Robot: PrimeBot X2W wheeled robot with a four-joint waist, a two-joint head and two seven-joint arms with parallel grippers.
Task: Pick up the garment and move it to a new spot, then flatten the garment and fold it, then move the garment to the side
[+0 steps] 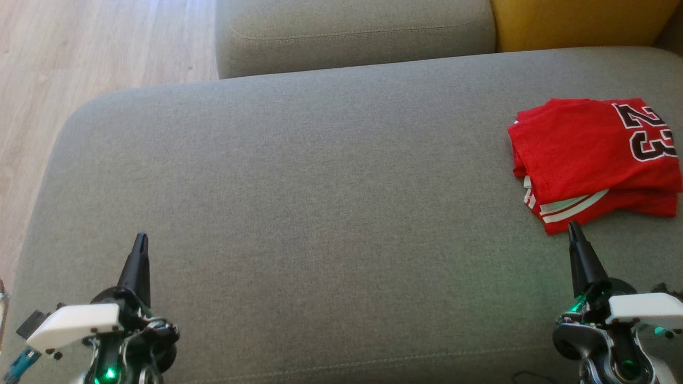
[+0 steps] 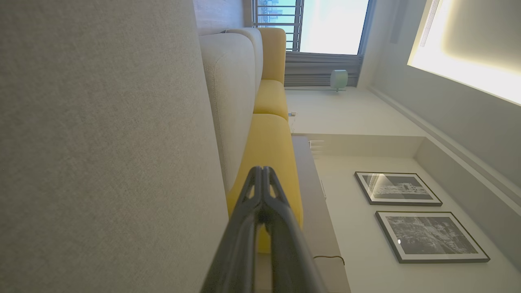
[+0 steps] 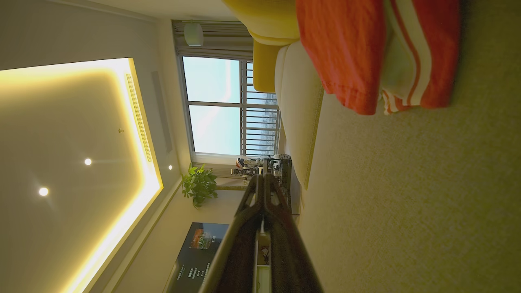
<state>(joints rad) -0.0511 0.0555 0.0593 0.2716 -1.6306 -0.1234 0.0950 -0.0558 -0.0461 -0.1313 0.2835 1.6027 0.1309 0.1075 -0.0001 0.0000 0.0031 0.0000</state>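
The garment (image 1: 595,160), a red jersey with white stripes and the number 23, lies folded at the right side of the grey sofa seat (image 1: 320,213). In the right wrist view the garment (image 3: 374,53) shows at the top, beyond the fingertips. My right gripper (image 1: 574,228) is shut and empty, its tip just short of the jersey's near edge. At the lower left my left gripper (image 1: 141,239) is shut with nothing in it, far from the garment. Both wrist views show the fingers pressed together: left gripper (image 2: 261,170), right gripper (image 3: 263,178).
A grey back cushion (image 1: 352,32) and a yellow cushion (image 1: 581,21) line the far edge of the seat. Wooden floor (image 1: 80,53) lies beyond the sofa's left end. The garment reaches the right edge of the head view.
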